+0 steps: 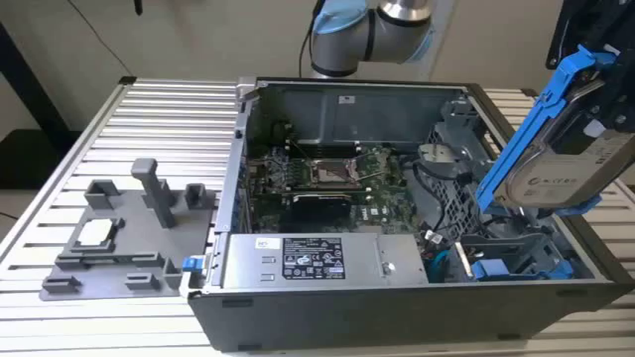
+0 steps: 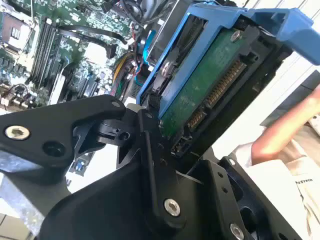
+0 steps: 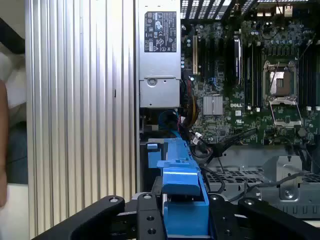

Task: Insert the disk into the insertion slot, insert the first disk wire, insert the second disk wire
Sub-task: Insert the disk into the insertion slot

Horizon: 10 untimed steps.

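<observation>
We are finding the gripper (image 3: 182, 216) clenched on the disk (image 1: 555, 175). In the first wrist view its black fingers (image 3: 145, 217) are pressing the blue carrier frame (image 1: 516, 141) from both sides. In the exterior view the disk is hanging tilted above the open computer case (image 1: 397, 312), at the exterior view's right, clear of everything beneath it.

We are judging that tilt to be an approach posture. The narrow end is pointing down toward the insertion slot (image 1: 511, 245), the grey sheet-metal bay just beside the other blue-fronted carrier (image 1: 491, 269) already seated there. The disk is not yet entering the slot.

In the second wrist view its green circuit board (image 2: 200, 92) is facing the camera and the connector (image 2: 226, 81) is showing bare, so we are recording neither wire as fitted. A person's arm (image 2: 282, 137) is showing beyond the case. A grey fixture (image 1: 129, 238) is lying well apart on the slatted table (image 1: 169, 119).
</observation>
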Motion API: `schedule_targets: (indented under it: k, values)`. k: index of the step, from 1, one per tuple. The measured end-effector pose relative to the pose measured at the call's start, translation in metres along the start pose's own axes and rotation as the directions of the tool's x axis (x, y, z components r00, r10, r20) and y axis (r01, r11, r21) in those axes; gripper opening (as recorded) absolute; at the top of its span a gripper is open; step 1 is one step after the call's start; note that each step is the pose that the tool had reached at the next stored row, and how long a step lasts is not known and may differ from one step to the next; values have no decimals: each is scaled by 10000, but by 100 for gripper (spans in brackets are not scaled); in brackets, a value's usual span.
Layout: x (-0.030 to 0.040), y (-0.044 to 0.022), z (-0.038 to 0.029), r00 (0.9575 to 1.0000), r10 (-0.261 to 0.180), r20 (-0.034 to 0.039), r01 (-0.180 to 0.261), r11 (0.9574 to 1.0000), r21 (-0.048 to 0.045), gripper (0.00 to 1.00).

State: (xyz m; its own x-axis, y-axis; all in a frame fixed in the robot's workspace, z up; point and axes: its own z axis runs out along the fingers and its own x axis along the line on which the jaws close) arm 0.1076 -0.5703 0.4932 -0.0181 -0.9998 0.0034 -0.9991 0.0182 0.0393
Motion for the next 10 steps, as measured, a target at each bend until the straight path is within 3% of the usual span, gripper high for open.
schedule_targets:
  k: [10]
  values:
    - [8, -1, 16, 10000, 0, 0, 0, 10000, 0, 33]
